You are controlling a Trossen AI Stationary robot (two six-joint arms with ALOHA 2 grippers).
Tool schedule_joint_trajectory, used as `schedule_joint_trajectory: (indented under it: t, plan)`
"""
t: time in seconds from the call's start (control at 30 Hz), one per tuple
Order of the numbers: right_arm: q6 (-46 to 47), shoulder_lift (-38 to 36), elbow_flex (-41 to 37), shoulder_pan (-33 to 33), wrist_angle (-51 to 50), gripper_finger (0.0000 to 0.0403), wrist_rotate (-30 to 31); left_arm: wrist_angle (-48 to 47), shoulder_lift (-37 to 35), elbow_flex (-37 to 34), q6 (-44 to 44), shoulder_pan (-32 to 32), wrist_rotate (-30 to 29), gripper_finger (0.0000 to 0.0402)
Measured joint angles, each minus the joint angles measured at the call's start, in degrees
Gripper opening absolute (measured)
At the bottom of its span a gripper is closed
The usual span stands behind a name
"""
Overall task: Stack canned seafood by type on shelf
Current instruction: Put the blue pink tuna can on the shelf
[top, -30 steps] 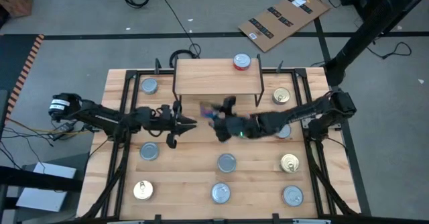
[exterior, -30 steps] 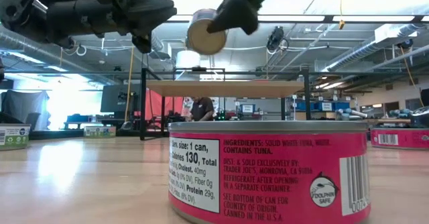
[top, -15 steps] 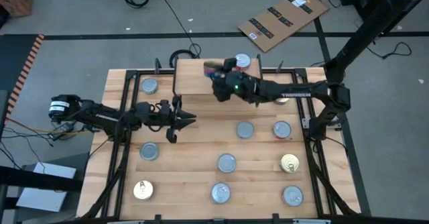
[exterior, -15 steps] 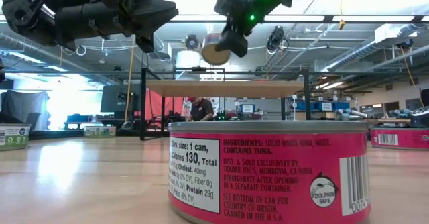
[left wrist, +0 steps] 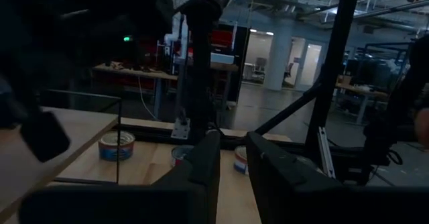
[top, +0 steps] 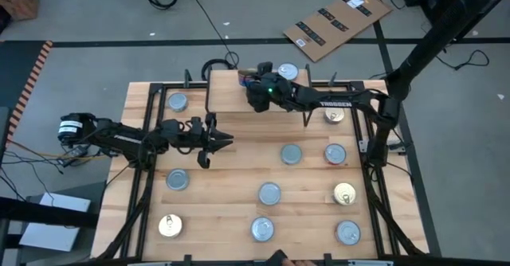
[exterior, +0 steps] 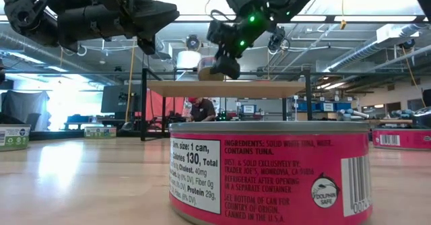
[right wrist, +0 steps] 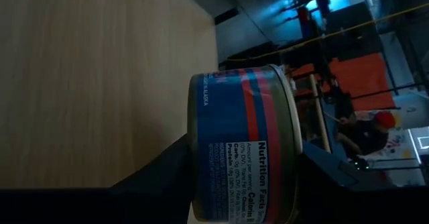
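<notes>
Right tool (top: 253, 83) has carried blue tin (right wrist: 244, 143) over shelf (top: 231, 99)

Grey floor (top: 96, 27) with flattened cardboard (top: 338, 21), black cables (top: 209, 23).

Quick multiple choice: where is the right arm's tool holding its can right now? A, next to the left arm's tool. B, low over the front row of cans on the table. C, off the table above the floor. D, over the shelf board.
D: the right tool grips a blue-and-red-labelled can just over the shelf, near a silver-topped can.
</notes>
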Motion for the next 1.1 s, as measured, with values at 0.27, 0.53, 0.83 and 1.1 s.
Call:
schedule_joint_trajectory:
  t: [0.27,0.53,0.83,1.1]
  plan:
    - [1.9,1.6,0.7,-1.3,-1.4,0.0200,-0.5,-0.3,0.0,0.0,-0.1,0.0,0.6,0.0078]
    - [2.9,1.6,0.6,-1.5,-0.2,0.0293,3.5,-0.3,0.0,0.0,-0.2,0.0,0.6,0.0078]
    - [2.9,1.7,0.6,-1.6,-0.2,0.0294,3.3,-0.3,0.0,0.0,-0.2,0.0,0.6,0.0078]
    - [5.6,1.7,1.1,-1.9,-0.7,0.0280,1.4,-0.3,0.0,0.0,-1.3,0.0,0.9,0.0078]
